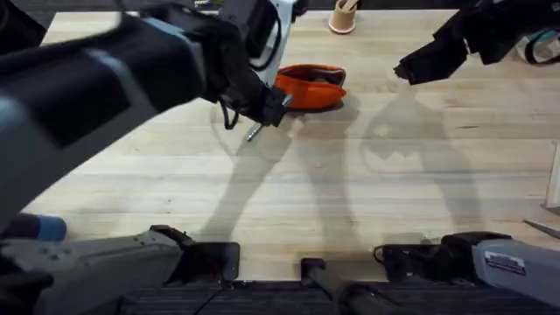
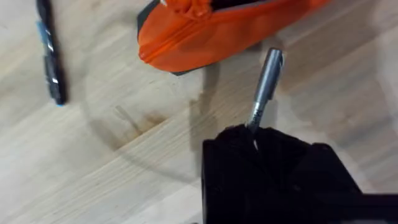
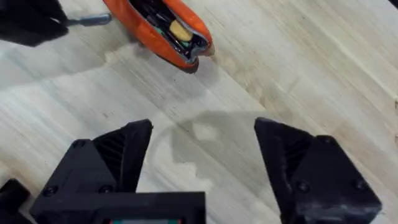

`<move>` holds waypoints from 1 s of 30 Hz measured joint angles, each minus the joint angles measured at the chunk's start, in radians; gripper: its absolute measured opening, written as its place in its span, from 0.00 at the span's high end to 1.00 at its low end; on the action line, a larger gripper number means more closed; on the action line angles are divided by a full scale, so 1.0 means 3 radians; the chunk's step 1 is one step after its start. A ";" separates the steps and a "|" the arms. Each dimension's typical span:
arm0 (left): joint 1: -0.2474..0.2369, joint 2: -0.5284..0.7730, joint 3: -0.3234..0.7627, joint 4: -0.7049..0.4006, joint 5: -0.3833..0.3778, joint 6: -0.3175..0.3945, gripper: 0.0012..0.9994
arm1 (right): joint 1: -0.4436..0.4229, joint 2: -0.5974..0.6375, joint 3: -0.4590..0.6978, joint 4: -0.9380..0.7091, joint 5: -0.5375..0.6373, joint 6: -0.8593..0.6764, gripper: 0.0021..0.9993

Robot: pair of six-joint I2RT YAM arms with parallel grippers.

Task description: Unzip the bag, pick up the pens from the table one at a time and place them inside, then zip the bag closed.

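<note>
Overhead: left gripper (image 1: 269, 109) clamped on the silver-grey pen (image 1: 255, 132), just beside the near-left end of the orange bag (image 1: 311, 87), which lies toward the far middle of the table (image 1: 367, 201); right gripper (image 1: 420, 66) raised over the far right, well apart from the bag, fingers spread; a small cup-like holder (image 1: 342, 17) at the far edge. Left wrist: silver-grey pen (image 2: 264, 87) sticking out from the closed black fingers (image 2: 249, 168), tip close to the bag (image 2: 205, 37) but apart from it; black pen (image 2: 50, 53) lying on the wood off to one side. Right wrist: gripper (image 3: 202, 162) wide open above bare table; bag (image 3: 161, 28) unzipped, mouth gaping, something yellow inside; left gripper (image 3: 31, 22) with pen tip (image 3: 93, 20) beside it
</note>
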 joint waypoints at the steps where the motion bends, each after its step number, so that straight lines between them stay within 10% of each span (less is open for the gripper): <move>1: 0.0000 -0.0046 0.0039 -0.0061 0.0000 0.0048 0.96 | 0.0000 0.0000 0.0000 0.0000 0.0000 0.0000 0.00; 14: 0.0000 -0.0134 0.0880 -0.0887 -0.0011 0.1040 0.96 | 0.0000 0.0000 0.0000 0.0000 0.0000 -0.0001 0.00; 30: 0.0000 -0.0134 0.1399 -0.0544 0.0376 0.1936 0.96 | 0.0001 0.0000 0.0000 0.0000 0.0000 -0.0001 0.00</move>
